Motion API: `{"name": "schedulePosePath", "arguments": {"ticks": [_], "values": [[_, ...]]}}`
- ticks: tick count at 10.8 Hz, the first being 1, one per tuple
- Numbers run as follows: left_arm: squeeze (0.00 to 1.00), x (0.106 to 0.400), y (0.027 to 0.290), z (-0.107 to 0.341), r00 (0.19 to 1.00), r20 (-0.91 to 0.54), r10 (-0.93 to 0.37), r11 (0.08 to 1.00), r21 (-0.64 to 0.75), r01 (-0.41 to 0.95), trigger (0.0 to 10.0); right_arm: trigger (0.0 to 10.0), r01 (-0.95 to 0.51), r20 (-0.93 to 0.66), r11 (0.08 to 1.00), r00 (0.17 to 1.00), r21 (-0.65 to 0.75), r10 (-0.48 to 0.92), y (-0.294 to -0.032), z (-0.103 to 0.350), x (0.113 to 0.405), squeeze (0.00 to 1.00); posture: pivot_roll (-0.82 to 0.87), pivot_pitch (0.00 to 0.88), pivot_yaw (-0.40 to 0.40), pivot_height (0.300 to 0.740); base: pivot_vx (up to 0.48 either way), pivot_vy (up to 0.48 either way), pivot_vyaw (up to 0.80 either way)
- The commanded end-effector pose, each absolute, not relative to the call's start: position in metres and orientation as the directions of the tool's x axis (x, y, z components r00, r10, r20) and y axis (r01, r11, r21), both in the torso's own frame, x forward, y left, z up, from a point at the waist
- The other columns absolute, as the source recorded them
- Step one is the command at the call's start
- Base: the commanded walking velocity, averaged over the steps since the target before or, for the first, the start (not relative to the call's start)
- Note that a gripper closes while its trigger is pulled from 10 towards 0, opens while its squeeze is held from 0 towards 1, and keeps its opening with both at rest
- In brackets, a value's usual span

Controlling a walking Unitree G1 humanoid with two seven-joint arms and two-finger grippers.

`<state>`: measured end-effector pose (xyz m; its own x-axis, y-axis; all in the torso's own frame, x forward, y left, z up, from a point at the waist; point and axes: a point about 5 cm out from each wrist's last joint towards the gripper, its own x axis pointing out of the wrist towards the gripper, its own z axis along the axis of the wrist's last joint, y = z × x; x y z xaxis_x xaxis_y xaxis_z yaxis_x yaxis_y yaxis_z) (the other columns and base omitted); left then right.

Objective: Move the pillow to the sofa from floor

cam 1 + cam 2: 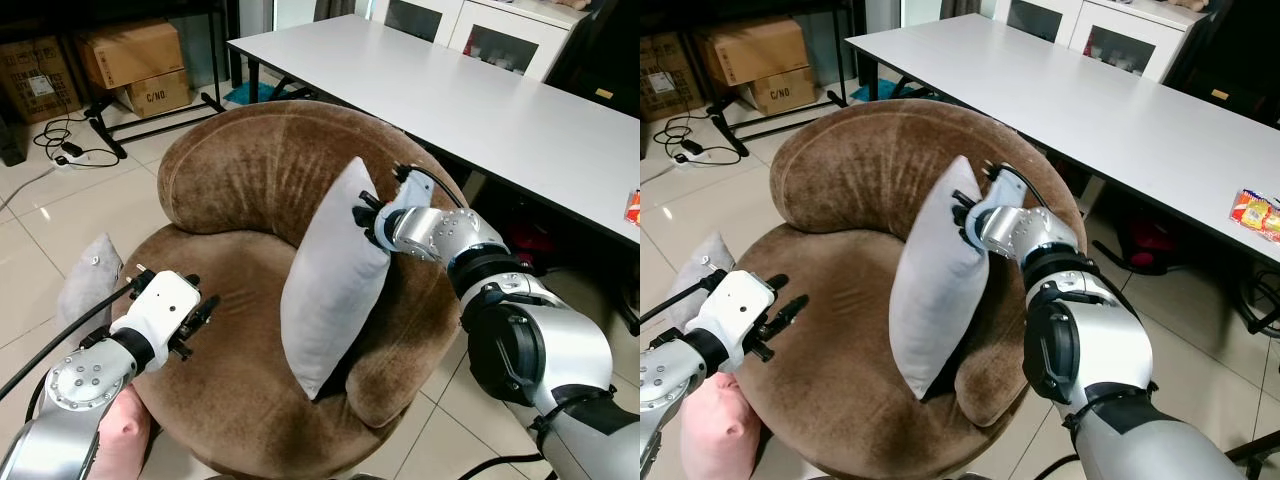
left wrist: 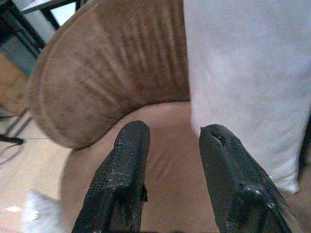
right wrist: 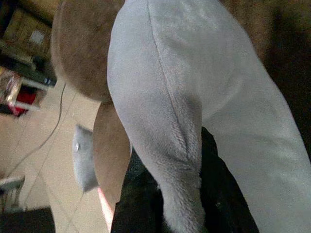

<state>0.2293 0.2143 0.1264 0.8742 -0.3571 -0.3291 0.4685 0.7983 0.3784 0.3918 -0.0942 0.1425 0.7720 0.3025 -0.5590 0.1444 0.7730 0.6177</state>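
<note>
Standing on one sofa [image 1: 250, 180]: one pillow [image 1: 335, 275].

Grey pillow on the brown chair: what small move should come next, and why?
Probably open the right claw and draw back. It pinches the top edge of the grey pillow, which already stands on the brown sofa seat, leaning on the backrest. The left claw is open.

The grey pillow [image 1: 330, 280] hid part of the brown sofa's [image 1: 240, 170] seat and right armrest behind it; its lower corner was in plain sight on the seat in front of the armrest; the right gripper's [image 1: 366, 217] fingertips were buried in the pillow's top edge; a second grey cushion [image 1: 88, 282] on the floor sat half behind the sofa; a pink cushion [image 1: 122, 440] was cut off by the frame's lower edge.
</note>
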Motion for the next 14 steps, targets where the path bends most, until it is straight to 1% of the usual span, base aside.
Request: {"name": "schedulePosePath", "arguments": {"ticks": [1, 2, 3, 4, 5, 6, 7, 8, 9, 10, 11, 12, 14], "values": [[0.0, 0.228, 0.211, 0.134, 0.867, -0.3, -0.397, 0.806, 0.337, 0.486, 10.0, 10.0, 0.194, -0.541, 0.758, 0.806, 0.622, 0.238, -0.11, 0.145, 0.396, 0.0, 0.07, 0.0, -0.101, 0.74, 0.0, 0.0, 0.0], [0.0, 0.223, 0.204, 0.14, 0.837, -0.287, -0.467, 0.8, 0.266, 0.538, 10.0, 10.0, 0.266, -0.558, 0.771, 0.819, 0.578, 0.136, -0.127, 0.137, 0.395, 0.0, 0.07, 0.0, -0.102, 0.74, 0.0, 0.0, 0.0], [0.0, 0.22, 0.201, 0.14, 0.812, -0.291, -0.506, 0.786, 0.233, 0.573, 10.0, 10.0, 0.332, -0.571, 0.778, 0.82, 0.534, 0.042, -0.143, 0.129, 0.393, 0.0, 0.07, 0.0, -0.103, 0.74, 0.0, 0.0, 0.0], [0.0, 0.22, 0.201, 0.143, 0.806, -0.277, -0.524, 0.785, 0.212, 0.583, 10.0, 10.0, 0.372, -0.567, 0.806, 0.822, 0.46, -0.055, -0.16, 0.123, 0.391, 0.0, 0.07, 0.0, -0.105, 0.74, 0.0, 0.0, 0.0], [0.0, 0.219, 0.2, 0.146, 0.792, -0.269, -0.548, 0.778, 0.183, 0.601, 10.0, 10.0, 0.426, -0.584, 0.807, 0.802, 0.41, -0.127, -0.173, 0.117, 0.387, 0.0, 0.07, 0.0, -0.105, 0.74, 0.0, 0.0, 0.0], [0.0, 0.218, 0.199, 0.148, 0.784, -0.27, -0.559, 0.773, 0.172, 0.611, 10.0, 10.0, 0.446, -0.582, 0.806, 0.797, 0.389, -0.161, -0.179, 0.114, 0.385, 0.0, 0.07, 0.0, -0.105, 0.74, 0.0, 0.0, 0.0], [0.0, 0.219, 0.198, 0.148, 0.782, -0.272, -0.561, 0.772, 0.169, 0.613, 10.0, 10.0, 0.448, -0.563, 0.802, 0.808, 0.396, -0.173, -0.183, 0.115, 0.386, 0.81, 0.07, 0.0, -0.105, 0.74, 0.0, 0.0, 0.0], [0.0, 0.22, 0.198, 0.149, 0.779, -0.273, -0.565, 0.769, 0.167, 0.617, 10.0, 10.0, 0.451, -0.531, 0.776, 0.828, 0.441, -0.18, -0.192, 0.118, 0.386, 1.0, 0.07, 0.0, -0.105, 0.74, 0.0, 0.0, 0.0], [0.0, 0.221, 0.198, 0.149, 0.776, -0.276, -0.567, 0.768, 0.165, 0.619, 10.0, 10.0, 0.435, -0.515, 0.762, 0.843, 0.479, -0.157, -0.195, 0.12, 0.387, 1.0, 0.06, 0.0, -0.1, 0.74, 0.0, 0.0, 0.0], [0.0, 0.22, 0.198, 0.148, 0.769, -0.286, -0.571, 0.763, 0.161, 0.626, 10.0, 10.0, 0.429, -0.527, 0.753, 0.84, 0.499, -0.129, -0.198, 0.117, 0.385, 1.0, 0.06, 0.0, -0.1, 0.74, 0.0, 0.0, 0.0], [0.0, 0.22, 0.197, 0.147, 0.767, -0.292, -0.572, 0.761, 0.159, 0.629, 10.0, 10.0, 0.454, -0.564, 0.743, 0.816, 0.491, -0.125, -0.203, 0.11, 0.38, 1.0, 0.06, 0.0, -0.101, 0.74, 0.0, 0.0, 0.0], [0.0, 0.219, 0.197, 0.145, 0.764, -0.297, -0.572, 0.76, 0.159, 0.631, 10.0, 10.0, 0.461, -0.594, 0.766, 0.794, 0.448, -0.13, -0.209, 0.1, 0.373, 1.0, 0.06, 0.0, -0.102, 0.74, 0.0, 0.0, 0.0], [0.0, 0.219, 0.196, 0.144, 0.761, -0.302, -0.574, 0.757, 0.159, 0.634, 10.0, 10.0, 0.456, -0.564, 0.773, 0.811, 0.441, -0.156, -0.224, 0.101, 0.372, 1.0, 0.05, 0.0, -0.096, 0.74, 0.0, 0.0, 0.0]]}}
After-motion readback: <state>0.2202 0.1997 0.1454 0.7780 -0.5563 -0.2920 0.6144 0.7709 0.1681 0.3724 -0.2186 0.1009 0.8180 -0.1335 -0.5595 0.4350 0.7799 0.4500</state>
